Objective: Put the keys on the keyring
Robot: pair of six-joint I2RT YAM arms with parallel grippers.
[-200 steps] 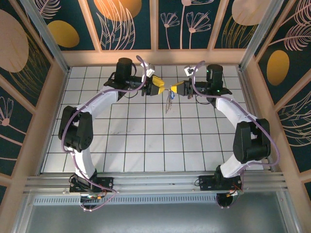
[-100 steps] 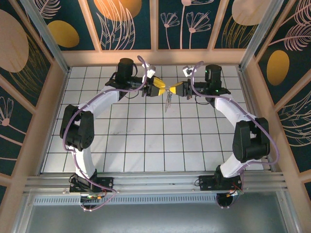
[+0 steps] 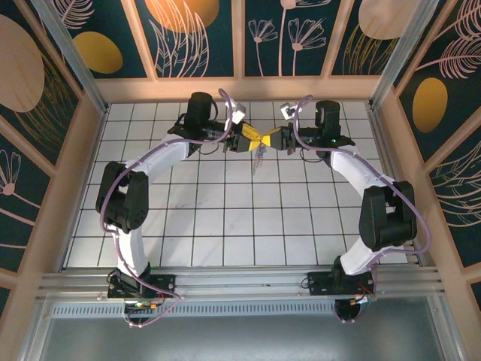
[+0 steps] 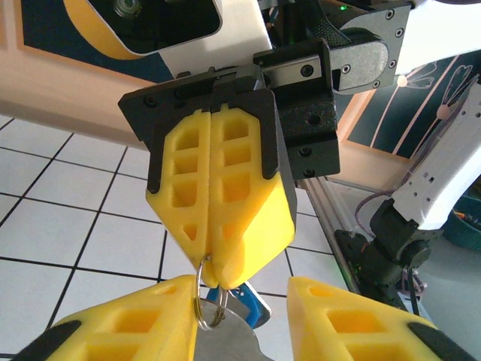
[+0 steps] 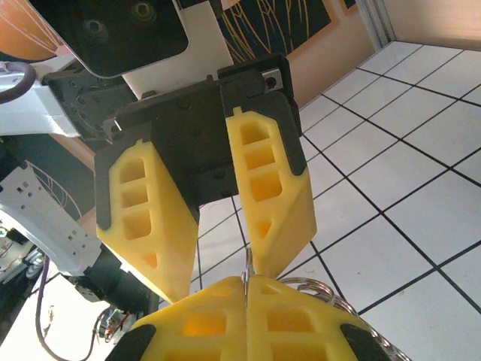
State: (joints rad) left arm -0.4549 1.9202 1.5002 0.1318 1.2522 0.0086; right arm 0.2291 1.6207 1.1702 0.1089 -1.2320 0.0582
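Compared with a second ago, the left gripper (image 3: pixel 258 140) is sitting closer to the right gripper (image 3: pixel 268 139), and the gap between them has closed: the two pairs of yellow jaws are now meeting tip to tip above the far middle of the white tiled worktop (image 3: pixel 225 218).

Two arms are reaching in, one from each side, each carrying one gripper with two yellow fingers.

The right jaws are clenched, their faces pressed flat together. They are pinching the top of the keyring (image 4: pixel 204 295), a thin metal ring that is hanging straight down out of their tips.

The left jaws are standing apart, one finger on either side of the right jaws' tips and of the ring. One left finger is lying right against the ring's edge. The other is standing clear, so nothing is being squeezed between them.

The keys (image 4: pixel 252 308) are dangling just below the right jaws' tips, in the gap between the left jaws. One blue key head and one pale metal key head are showing.

From the right wrist, more metal loops are overlapping just beside the right jaws, too tangled to count. The clenched right jaws are hiding the ring's upper part.
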